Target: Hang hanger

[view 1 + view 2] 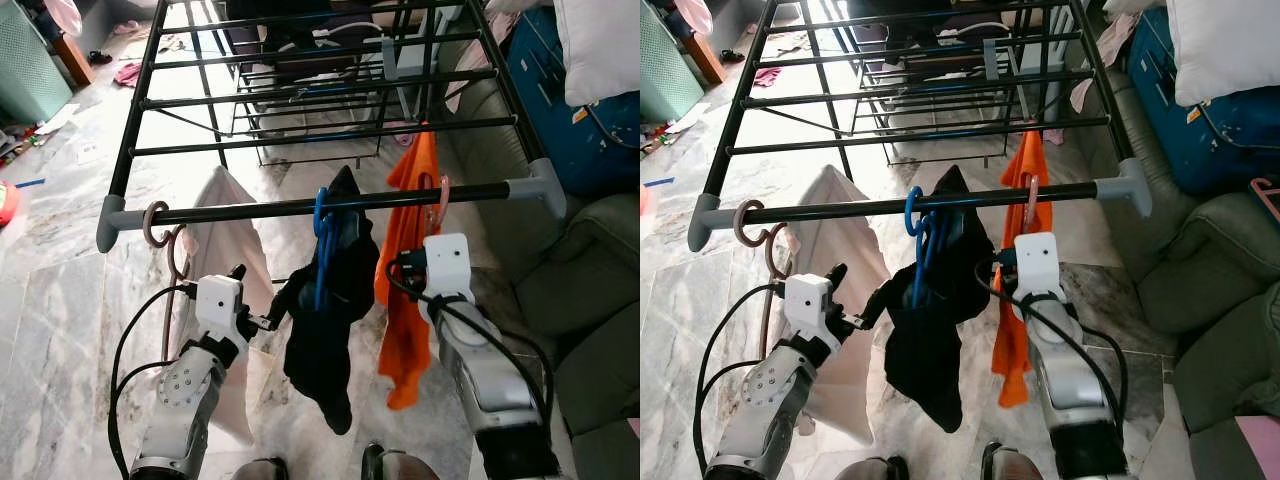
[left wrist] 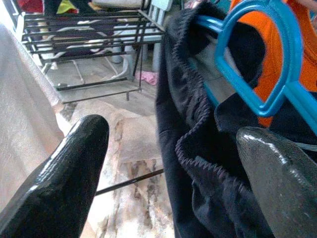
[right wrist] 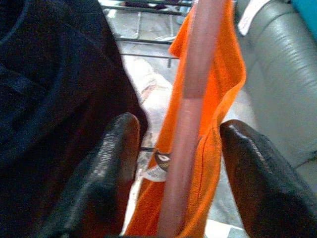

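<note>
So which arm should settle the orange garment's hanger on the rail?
Right, probably. The right claw is open around the pink hanger carrying the orange garment; the left claw is by the black garment.

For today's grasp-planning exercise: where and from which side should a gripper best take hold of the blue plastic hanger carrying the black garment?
Probably the blue plastic hanger neck, just under its hook on the black rail. It is bare there, while the black garment covers the arms. Approach from the robot's side, as the left gripper does.
</note>
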{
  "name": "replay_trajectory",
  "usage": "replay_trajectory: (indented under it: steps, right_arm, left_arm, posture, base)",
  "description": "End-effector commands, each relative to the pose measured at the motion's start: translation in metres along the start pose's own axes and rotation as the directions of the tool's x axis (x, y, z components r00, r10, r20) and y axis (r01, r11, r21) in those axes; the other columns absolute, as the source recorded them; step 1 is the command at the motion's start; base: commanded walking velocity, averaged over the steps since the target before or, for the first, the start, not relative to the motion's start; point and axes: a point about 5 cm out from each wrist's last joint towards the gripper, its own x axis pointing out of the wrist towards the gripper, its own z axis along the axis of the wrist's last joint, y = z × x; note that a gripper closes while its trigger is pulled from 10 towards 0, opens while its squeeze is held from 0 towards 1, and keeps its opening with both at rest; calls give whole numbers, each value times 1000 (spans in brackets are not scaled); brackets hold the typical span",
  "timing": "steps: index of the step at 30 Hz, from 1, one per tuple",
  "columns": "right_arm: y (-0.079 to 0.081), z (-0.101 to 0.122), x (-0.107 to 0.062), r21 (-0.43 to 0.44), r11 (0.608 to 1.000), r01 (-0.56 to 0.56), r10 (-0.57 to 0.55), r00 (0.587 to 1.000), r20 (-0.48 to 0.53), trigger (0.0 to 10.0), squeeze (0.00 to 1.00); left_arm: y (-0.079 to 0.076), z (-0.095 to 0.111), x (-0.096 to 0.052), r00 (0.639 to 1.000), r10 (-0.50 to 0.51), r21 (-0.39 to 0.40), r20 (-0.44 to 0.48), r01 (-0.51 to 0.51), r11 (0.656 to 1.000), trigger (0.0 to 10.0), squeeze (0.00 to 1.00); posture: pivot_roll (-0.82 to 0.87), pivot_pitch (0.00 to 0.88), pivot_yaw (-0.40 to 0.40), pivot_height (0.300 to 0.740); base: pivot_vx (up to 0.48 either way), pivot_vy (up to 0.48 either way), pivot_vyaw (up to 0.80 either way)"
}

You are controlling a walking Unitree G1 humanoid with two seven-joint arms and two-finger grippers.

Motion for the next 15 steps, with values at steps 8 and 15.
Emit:
replay_trajectory:
  steps: [8,15]
  right_arm:
    - [-10,-2,-18,-13,998,63,-63,997,32,10000,1000]
    - [-11,7,-28,-45,996,73,-66,989,134,10000,1000]
  left_arm:
    - [1,-2,-2,1000,5,10,-19,-5,1000,10000,0]
    - [5,-4,0,999,24,20,-40,-24,1000,10000,0]
  posture:
    - [-110,200,65,740]
    - [-118,200,70,740]
  base:
    - [0,0,0]
    - [0,0,0]
